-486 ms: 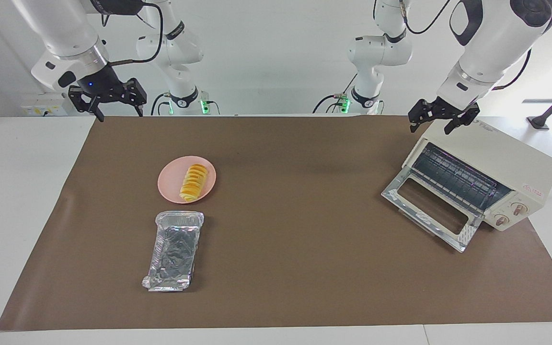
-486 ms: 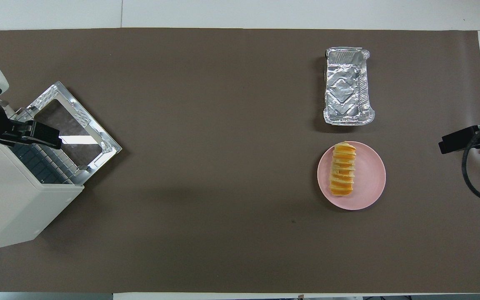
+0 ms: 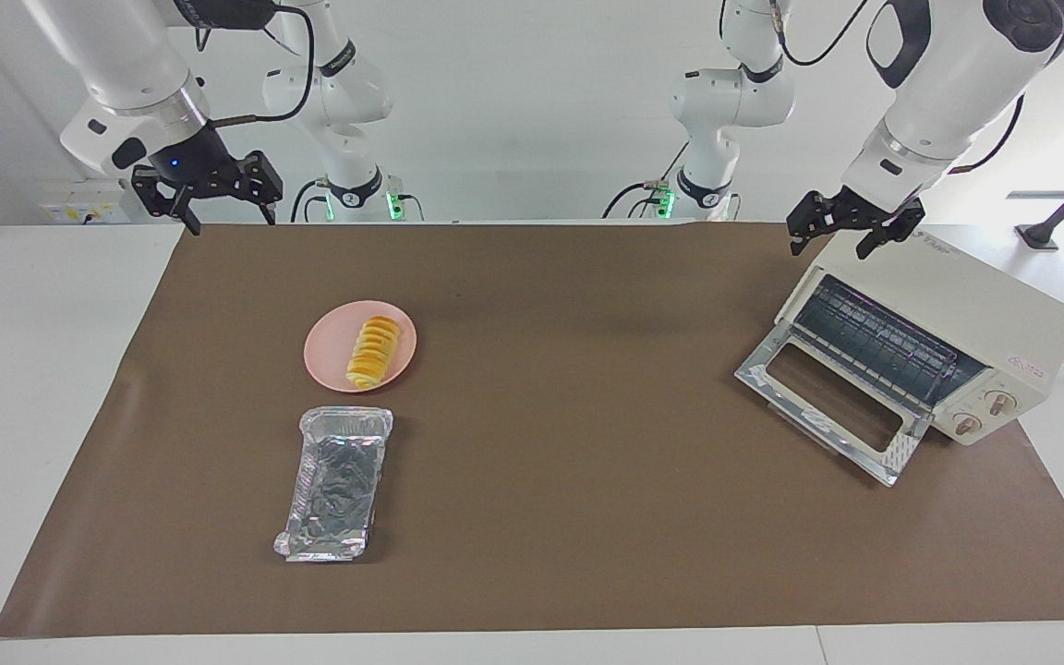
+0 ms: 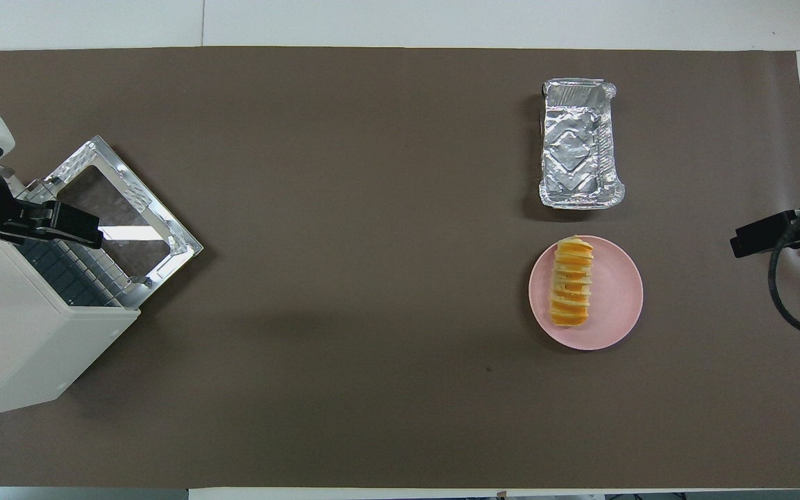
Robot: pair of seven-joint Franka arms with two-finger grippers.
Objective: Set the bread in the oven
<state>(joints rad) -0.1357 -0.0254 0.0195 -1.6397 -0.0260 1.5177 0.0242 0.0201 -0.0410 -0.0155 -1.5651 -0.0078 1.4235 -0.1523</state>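
Note:
The bread [image 3: 373,353] is a ridged yellow-orange loaf lying on a round pink plate [image 3: 321,358] toward the right arm's end of the table; it also shows in the overhead view [image 4: 572,281]. The cream-white oven [image 3: 985,305] stands at the left arm's end, its glass door [image 3: 828,406] dropped open and its wire rack showing. My left gripper [image 3: 830,242] is open and empty, in the air over the oven's top edge. My right gripper [image 3: 229,214] is open and empty, over the mat's edge at the right arm's end, well away from the bread.
A crinkled silver foil tray [image 3: 336,485] lies on the brown mat [image 3: 569,462], just farther from the robots than the plate [image 4: 619,292]; it is empty. In the overhead view the oven [image 4: 18,347] sits at an angle with its door toward the table's middle.
The right gripper, left gripper, bread, plate, tray and oven have not moved.

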